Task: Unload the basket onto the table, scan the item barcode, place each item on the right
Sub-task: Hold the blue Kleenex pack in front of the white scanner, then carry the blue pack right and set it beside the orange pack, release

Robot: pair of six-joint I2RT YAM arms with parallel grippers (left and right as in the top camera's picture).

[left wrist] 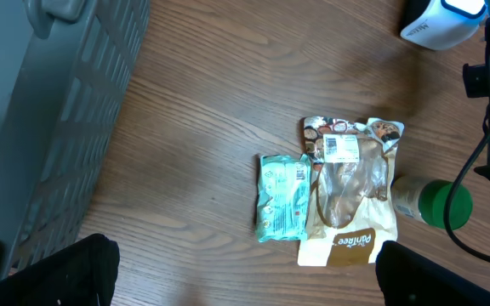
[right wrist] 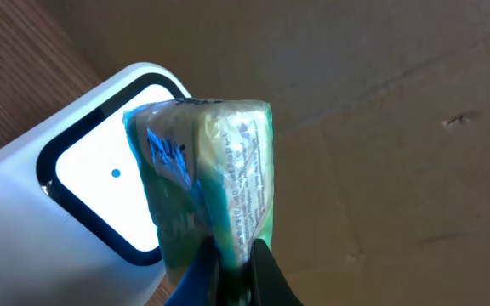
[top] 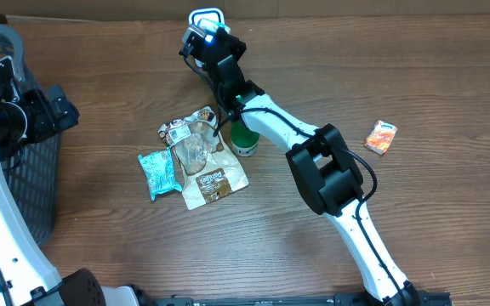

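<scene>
In the right wrist view my right gripper (right wrist: pixel 235 255) is shut on the lower edge of a green and teal snack packet (right wrist: pixel 207 170). The packet stands upright directly in front of the white scanner (right wrist: pixel 92 187), covering part of its lit window. From overhead the scanner (top: pixel 205 17) sits at the far edge of the table, with the right gripper (top: pixel 207 38) just below it. My left gripper (left wrist: pixel 245 280) hovers open over bare wood to the left, its black fingers (left wrist: pixel 66 272) wide apart with nothing between them.
A pile lies mid-table: a teal packet (top: pixel 158 173) and a brown and white pouch (top: pixel 213 181). A green-capped bottle (top: pixel 243 136) lies beside it. An orange packet (top: pixel 381 136) is at the right. A dark mesh basket (top: pixel 24 178) stands at the left.
</scene>
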